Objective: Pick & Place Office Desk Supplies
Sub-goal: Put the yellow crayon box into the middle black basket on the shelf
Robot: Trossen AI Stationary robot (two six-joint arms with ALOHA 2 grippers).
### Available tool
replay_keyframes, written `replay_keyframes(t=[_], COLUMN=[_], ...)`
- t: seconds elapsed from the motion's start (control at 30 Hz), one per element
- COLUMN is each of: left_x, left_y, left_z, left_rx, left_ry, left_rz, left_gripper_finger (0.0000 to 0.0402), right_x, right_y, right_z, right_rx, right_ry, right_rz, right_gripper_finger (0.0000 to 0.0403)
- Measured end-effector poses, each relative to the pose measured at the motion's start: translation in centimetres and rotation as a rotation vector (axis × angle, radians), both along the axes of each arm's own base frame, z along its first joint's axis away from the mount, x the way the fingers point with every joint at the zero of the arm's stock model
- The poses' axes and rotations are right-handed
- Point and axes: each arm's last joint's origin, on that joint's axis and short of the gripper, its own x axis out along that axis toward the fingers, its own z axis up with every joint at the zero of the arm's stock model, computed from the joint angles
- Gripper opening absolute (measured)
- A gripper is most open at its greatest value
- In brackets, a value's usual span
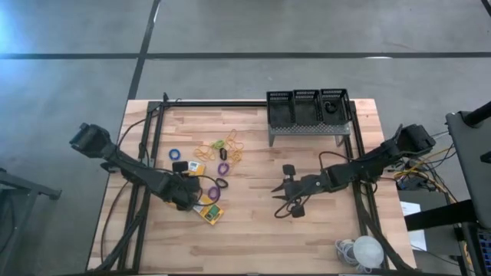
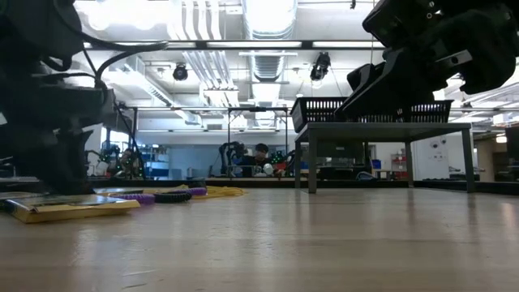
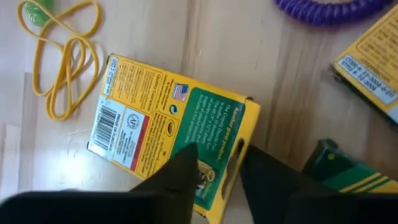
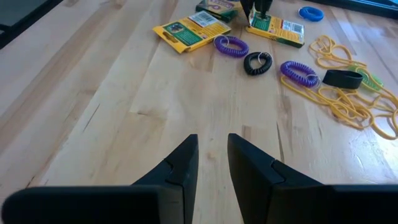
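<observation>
The table (image 1: 253, 230) is a pale wood-plank top with both arms reaching in over it. At its far right edge stands the grey stand (image 1: 309, 129), carrying three black mesh bins (image 1: 308, 106) side by side; the right bin has something dark in it, too small to tell. The left gripper (image 1: 189, 198) is low over the left-centre of the table, and the left wrist view shows its fingers (image 3: 180, 177) set on either side of the edge of a crayon box (image 3: 168, 127) lying flat, with a narrow gap between them; whether they pinch the box I cannot tell. The right gripper (image 1: 281, 192) hangs over bare wood near the middle, right of the supplies, its fingers (image 4: 180, 163) close together with a slim gap and nothing between them. A second crayon box (image 1: 211, 214) lies just near of the left gripper, and another (image 1: 200, 166) beside that box. A tangle of yellow rubber bands (image 1: 229, 149) lies farther off, toward the stand, with a green ring (image 1: 219, 144) and a black ring (image 1: 224, 154) among them. Purple rings (image 1: 223, 168) and a black coil ring (image 1: 222, 184) lie between the bands and the left gripper, and a blue ring (image 1: 176, 154) sits to the left, apart.
</observation>
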Motion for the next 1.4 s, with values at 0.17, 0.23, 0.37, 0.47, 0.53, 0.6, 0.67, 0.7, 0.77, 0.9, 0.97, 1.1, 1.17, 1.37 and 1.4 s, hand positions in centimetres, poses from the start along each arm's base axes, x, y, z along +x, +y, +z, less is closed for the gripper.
replay_keyframes(t=[0.17, 0.23, 0.37, 0.47, 0.53, 0.6, 0.67, 0.7, 0.77, 0.9, 0.97, 1.1, 1.17, 1.37, 1.4], left_x=[0.4, 0.6, 1.8, 3.1, 4.0, 4.9, 5.6, 6.0, 6.6, 7.2, 7.3, 7.6, 7.7, 7.8, 7.9], left_y=[-0.2, -0.4, -1.1, -1.7, -2.1, -2.3, -2.4, -2.3, -2.3, -2.1, -2.0, -2.1, -2.1, -2.1, -2.1], left_z=[0.1, 0.3, 1.6, 3.2, 4.3, 5.3, 5.9, 6.2, 6.6, 6.8, 6.8, 7.0, 7.0, 7.2, 7.2], left_rx=[-0.025, -0.04, -0.107, -0.163, -0.201, -0.233, -0.266, -0.278, -0.294, -0.302, -0.301, -0.294, -0.293, -0.277, -0.274], left_ry=[-0.041, -0.048, -0.075, -0.116, -0.152, -0.194, -0.239, -0.261, -0.312, -0.371, -0.38, -0.412, -0.425, -0.457, -0.458], left_rz=[0.002, 0.001, -0.019, -0.04, -0.052, -0.069, -0.087, -0.093, -0.105, -0.121, -0.126, -0.146, -0.157, -0.147, -0.146], left_gripper_finger=[0.0014, 0.0009, 0.0004, 0.0003, 0.0003, 0.0002, 0.0002, 0.0002, 0.0002, 0.0002, 0.0001, 0.0001, 0.0002, 0.0006, 0.0006], right_x=[0.1, 0.3, 1.1, 2.1, 3.1, 4.2, 5.9, 6.6, 8.2, 10.8, 11.8, 13.6, 14.5, 16.1, 16.1], right_y=[0.0, 0.1, 0.3, 0.1, -0.1, -0.4, -0.5, -0.6, -0.6, -0.7, -0.7, -0.6, -0.6, -0.4, -0.3], right_z=[-0.1, -0.3, -1.0, -1.7, -2.3, -2.8, -3.1, -3.3, -3.5, -3.7, -3.8, -3.7, -3.7, -3.4, -3.4], right_rx=[-0.012, -0.022, -0.099, -0.155, -0.187, -0.225, -0.241, -0.246, -0.265, -0.293, -0.296, -0.303, -0.294, -0.277, -0.262], right_ry=[-0.008, -0.018, -0.068, -0.129, -0.152, -0.142, -0.142, -0.142, -0.149, -0.166, -0.168, -0.131, -0.105, -0.039, -0.025], right_rz=[0.006, 0.01, 0.056, 0.077, 0.074, 0.08, 0.106, 0.123, 0.151, 0.143, 0.139, 0.14, 0.133, 0.13, 0.128], right_gripper_finger=[0.0077, 0.008, 0.0098, 0.012, 0.0136, 0.0153, 0.0169, 0.0178, 0.0193, 0.0209, 0.0211, 0.0204, 0.0198, 0.0157, 0.0145])
